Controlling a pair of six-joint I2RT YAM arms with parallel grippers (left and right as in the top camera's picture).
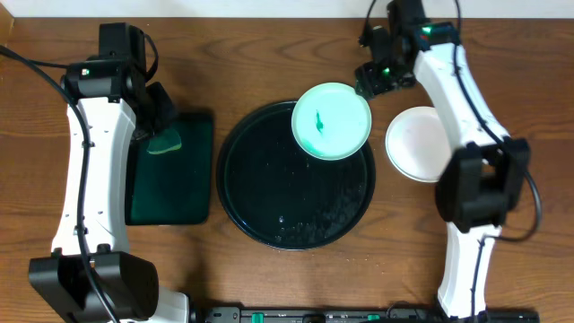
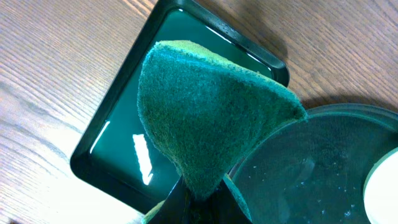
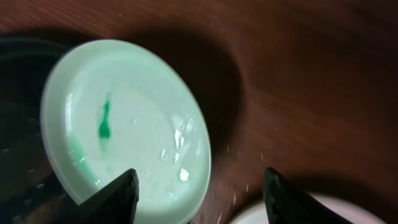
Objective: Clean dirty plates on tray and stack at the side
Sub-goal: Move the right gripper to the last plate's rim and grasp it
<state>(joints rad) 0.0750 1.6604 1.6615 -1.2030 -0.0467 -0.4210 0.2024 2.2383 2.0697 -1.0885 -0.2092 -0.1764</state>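
A pale mint plate [image 1: 331, 121] with a teal smear at its centre lies at the upper right of the large round black tray [image 1: 269, 215], overhanging its rim. It also shows in the right wrist view [image 3: 124, 118]. My right gripper [image 1: 369, 82] is open and empty [image 3: 200, 180], its fingers straddling this plate's right edge. A second, clean-looking plate [image 1: 417, 144] sits on the table to the right of the tray. My left gripper [image 1: 161, 126] is shut on a green sponge [image 2: 205, 112], held above the rectangular tray. A third plate is not in view.
The small rectangular black tray [image 1: 170, 197] lies to the left of the round tray and holds a film of liquid [image 2: 118, 155]. The round tray's floor [image 2: 311, 162] is wet with droplets. The right arm reaches over the clean plate.
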